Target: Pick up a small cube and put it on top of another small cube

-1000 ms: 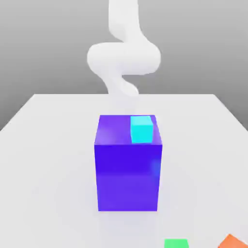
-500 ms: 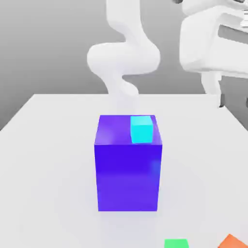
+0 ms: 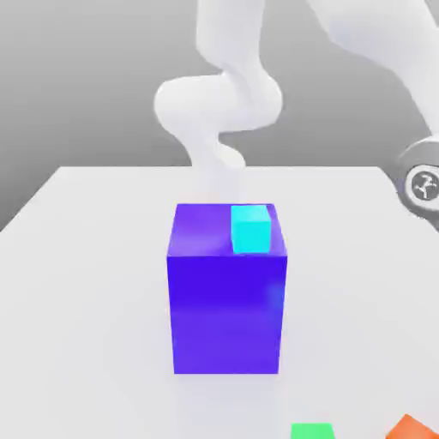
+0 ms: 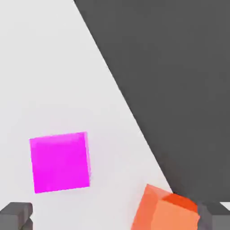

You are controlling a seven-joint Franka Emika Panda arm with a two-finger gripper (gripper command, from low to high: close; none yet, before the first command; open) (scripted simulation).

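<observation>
Gripper (image 4: 114, 216) with fingers spread apart over the white table (image 4: 49, 67), magenta cube (image 4: 59, 162) lying free, orange cube (image 4: 165, 211) near the table's edge

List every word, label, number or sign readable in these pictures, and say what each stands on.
There are none to read. The big blue-violet block, the cyan cube on top of it, the magenta cube, the orange cube, the green cube and the white table are all plain.
A round mark on the arm's joint is a pattern, not text.
</observation>
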